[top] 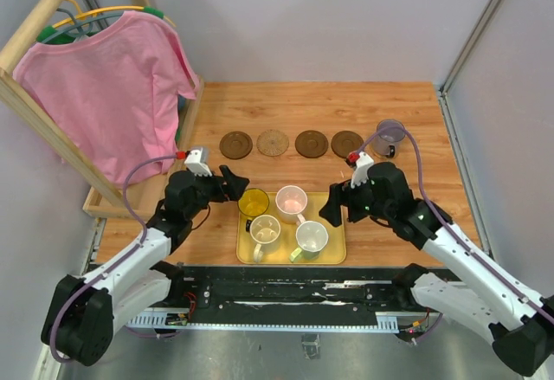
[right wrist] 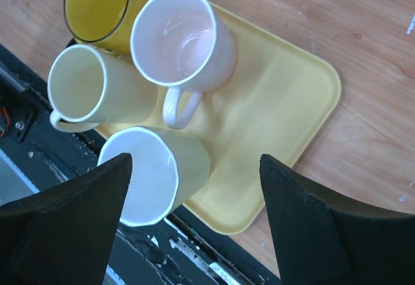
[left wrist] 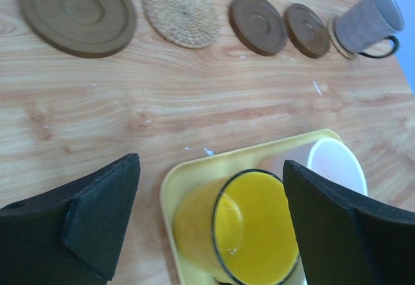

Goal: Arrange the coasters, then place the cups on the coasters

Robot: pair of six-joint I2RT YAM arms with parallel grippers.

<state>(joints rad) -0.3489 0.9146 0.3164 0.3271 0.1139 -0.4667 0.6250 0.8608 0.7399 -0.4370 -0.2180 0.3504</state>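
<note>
Four coasters [top: 235, 144] [top: 273, 143] [top: 312, 144] [top: 347, 144] lie in a row across the table. The grey-purple cup [top: 389, 137] stands at the row's right end, on a fifth coaster [left wrist: 337, 38] that barely shows. The yellow tray [top: 336, 246] holds the yellow cup [top: 254, 202], pink cup [top: 291, 199], cream cup [top: 265, 231] and white-green cup [top: 312, 237]. My left gripper [top: 232, 183] is open just left of the yellow cup [left wrist: 237, 226], which shows between its fingers [left wrist: 97, 220], untouched. My right gripper [top: 333, 207] hangs open over the tray's right side, holding nothing, the white-green cup [right wrist: 155, 174] near its left finger [right wrist: 78, 213].
A pink shirt [top: 112, 94] hangs on a wooden rack whose base [top: 104, 202] runs along the table's left side. Grey walls [top: 502, 138] close in the back and right. The black mounting rail [top: 294, 289] lies along the near edge.
</note>
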